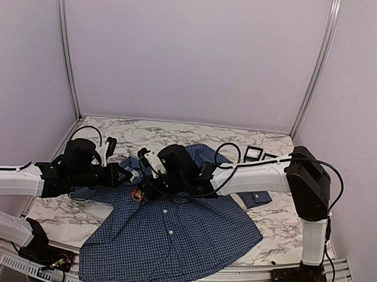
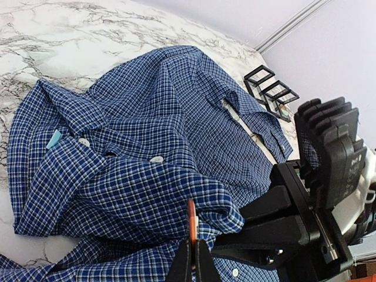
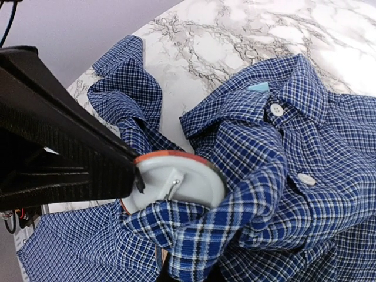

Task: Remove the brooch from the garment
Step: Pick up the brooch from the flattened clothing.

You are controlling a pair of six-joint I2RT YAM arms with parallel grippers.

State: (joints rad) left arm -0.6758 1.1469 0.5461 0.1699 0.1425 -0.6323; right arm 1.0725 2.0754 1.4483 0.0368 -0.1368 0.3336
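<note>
Brooch, round, white, orange-rimmed, clamped in my left hand; right hand pinches dark blue checked shirt; turquoise collar label unreadable.

1 shirt, 1 brooch, 1 rack, L hand, R hand.

Garment showing matt woven cloth; brooch at left jaws gleaming smooth, pale, metal pin; surface looking smooth marble-patterned.
</note>
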